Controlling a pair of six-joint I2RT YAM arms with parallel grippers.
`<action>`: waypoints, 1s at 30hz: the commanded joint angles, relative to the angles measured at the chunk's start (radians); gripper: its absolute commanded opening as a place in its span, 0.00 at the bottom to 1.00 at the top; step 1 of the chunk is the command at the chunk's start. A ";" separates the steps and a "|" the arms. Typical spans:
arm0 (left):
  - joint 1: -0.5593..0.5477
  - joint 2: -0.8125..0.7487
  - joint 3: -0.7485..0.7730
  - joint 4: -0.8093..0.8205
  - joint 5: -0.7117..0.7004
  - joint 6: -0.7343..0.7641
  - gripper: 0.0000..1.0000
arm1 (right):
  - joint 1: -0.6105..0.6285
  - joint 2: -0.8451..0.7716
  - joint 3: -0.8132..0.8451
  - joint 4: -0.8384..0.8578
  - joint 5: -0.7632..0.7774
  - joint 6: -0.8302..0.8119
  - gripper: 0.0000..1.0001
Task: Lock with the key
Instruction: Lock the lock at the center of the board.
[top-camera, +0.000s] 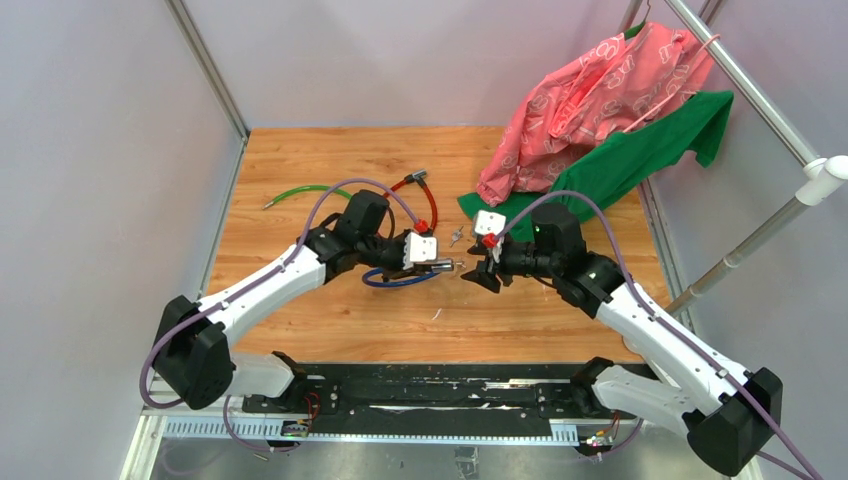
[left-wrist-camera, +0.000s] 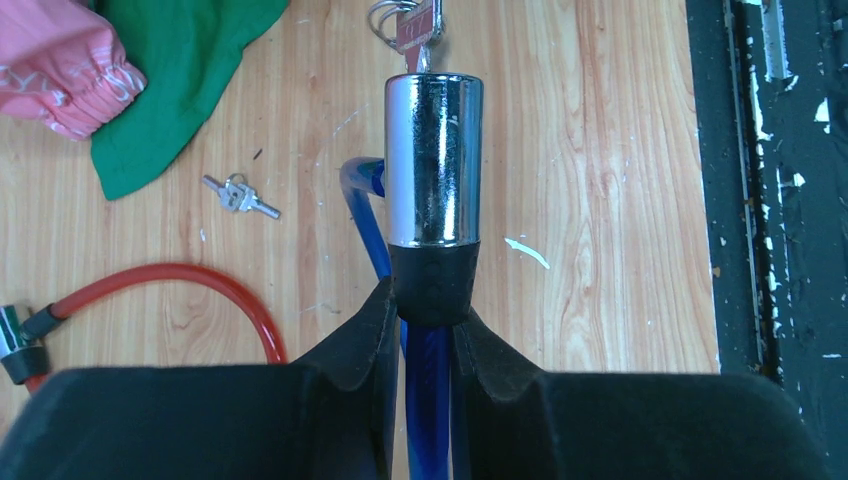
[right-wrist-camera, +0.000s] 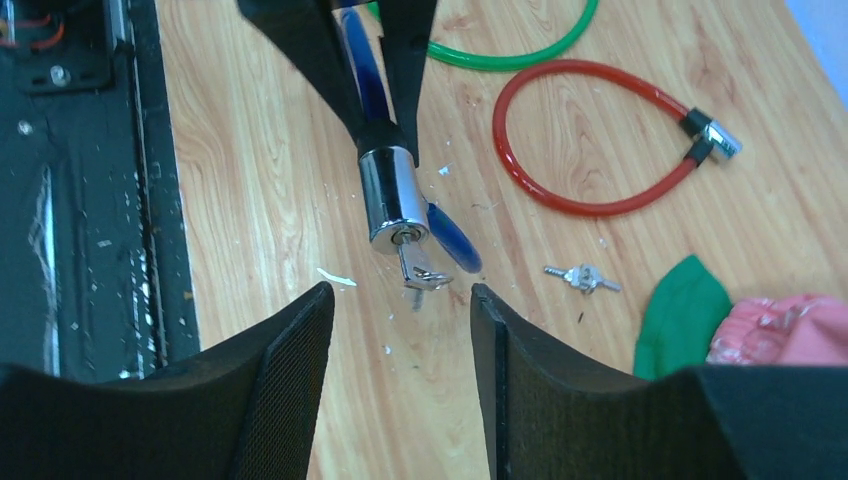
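My left gripper (left-wrist-camera: 428, 320) is shut on the blue cable (left-wrist-camera: 428, 400), right behind its silver lock cylinder (left-wrist-camera: 433, 160), and holds it well above the table. The key (right-wrist-camera: 415, 265) sticks in the cylinder's end face (right-wrist-camera: 392, 195), with its small ring of keys dangling from it. My right gripper (right-wrist-camera: 400, 295) is open, a short way in front of the key, touching nothing. From above, the two grippers face each other at mid-table: left gripper (top-camera: 440, 264), right gripper (top-camera: 478, 272).
A second small bunch of keys (right-wrist-camera: 582, 278) lies loose on the wood. A closed red cable lock (right-wrist-camera: 600, 140) and a green cable (right-wrist-camera: 510, 50) lie behind. A green shirt (top-camera: 640, 150) and pink garment (top-camera: 600, 90) hang over the far right corner.
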 joint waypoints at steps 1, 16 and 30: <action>0.014 0.000 0.051 -0.143 0.014 0.049 0.00 | -0.013 -0.002 0.030 -0.012 -0.087 -0.214 0.56; 0.014 -0.014 0.157 -0.218 0.024 0.022 0.00 | -0.016 -0.040 0.001 0.017 -0.083 -0.169 0.57; 0.013 -0.022 0.193 -0.261 0.015 0.029 0.00 | -0.015 0.010 0.028 0.068 -0.110 -0.135 0.56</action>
